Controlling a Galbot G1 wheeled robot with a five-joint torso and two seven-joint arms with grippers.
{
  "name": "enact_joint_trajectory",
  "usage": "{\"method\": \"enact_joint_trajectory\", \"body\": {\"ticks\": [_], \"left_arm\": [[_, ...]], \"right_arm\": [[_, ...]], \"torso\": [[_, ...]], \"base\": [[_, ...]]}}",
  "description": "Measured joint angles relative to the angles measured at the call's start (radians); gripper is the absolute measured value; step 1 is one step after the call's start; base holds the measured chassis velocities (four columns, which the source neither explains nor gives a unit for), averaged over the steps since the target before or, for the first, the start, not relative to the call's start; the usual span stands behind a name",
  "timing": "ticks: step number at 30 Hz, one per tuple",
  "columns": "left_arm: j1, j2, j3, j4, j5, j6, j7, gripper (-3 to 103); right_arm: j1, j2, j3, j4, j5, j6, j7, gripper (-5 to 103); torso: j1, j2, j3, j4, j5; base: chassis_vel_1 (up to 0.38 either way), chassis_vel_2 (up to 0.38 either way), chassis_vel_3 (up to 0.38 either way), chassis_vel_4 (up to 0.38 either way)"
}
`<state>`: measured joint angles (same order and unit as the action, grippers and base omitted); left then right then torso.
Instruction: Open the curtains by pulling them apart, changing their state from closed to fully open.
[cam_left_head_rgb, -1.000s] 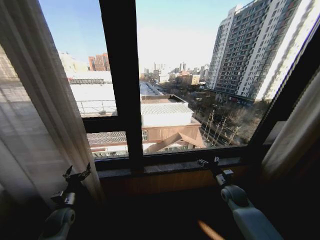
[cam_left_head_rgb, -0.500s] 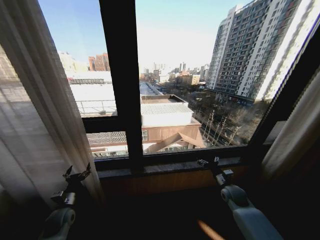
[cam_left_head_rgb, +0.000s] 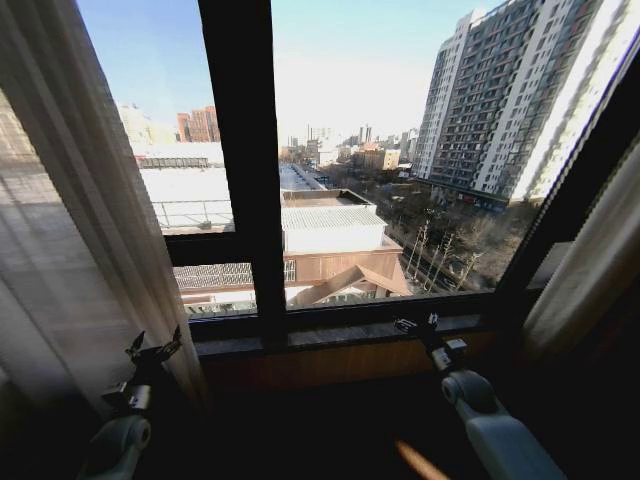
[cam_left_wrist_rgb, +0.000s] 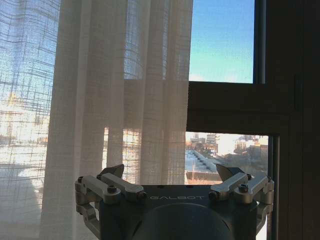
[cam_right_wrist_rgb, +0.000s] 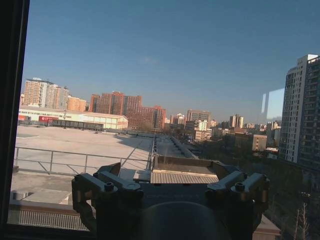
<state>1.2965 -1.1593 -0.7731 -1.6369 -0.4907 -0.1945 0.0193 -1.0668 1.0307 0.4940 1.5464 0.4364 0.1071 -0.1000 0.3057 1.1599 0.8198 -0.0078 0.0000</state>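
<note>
The curtains (cam_left_head_rgb: 80, 220) are hanging drawn to both sides; I'm holding the left gripper (cam_left_head_rgb: 152, 350) spread beside the sheer panel, the right gripper (cam_left_head_rgb: 418, 325) spread at the sill (cam_left_head_rgb: 330, 335).

Left claw (cam_left_head_rgb: 153, 350) and right claw (cam_left_head_rgb: 416, 324) both raised, fingers spread, empty.

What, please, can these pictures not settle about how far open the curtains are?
- Left curtain: top and hem cut by the head view's edges; rail unseen.
- Right curtain: cut by the head view's right edge; its bunching is unclear.
- Left hand by the left curtain: contact uncertain, though its fingers gape in the wrist view.
</note>
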Motion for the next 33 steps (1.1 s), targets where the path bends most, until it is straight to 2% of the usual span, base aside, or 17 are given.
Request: {"method": "enact_joint_trajectory", "body": {"ticks": [33], "left_arm": [[0.000, 0.000, 0.000, 0.000, 0.000, 0.000, 0.000, 100]], "right_arm": [[0.000, 0.000, 0.000, 0.000, 0.000, 0.000, 0.000, 100]], "torso": [[0.000, 0.000, 0.000, 0.0000, 0.0000]], "base": [[0.000, 0.000, 0.000, 0.000]]}}
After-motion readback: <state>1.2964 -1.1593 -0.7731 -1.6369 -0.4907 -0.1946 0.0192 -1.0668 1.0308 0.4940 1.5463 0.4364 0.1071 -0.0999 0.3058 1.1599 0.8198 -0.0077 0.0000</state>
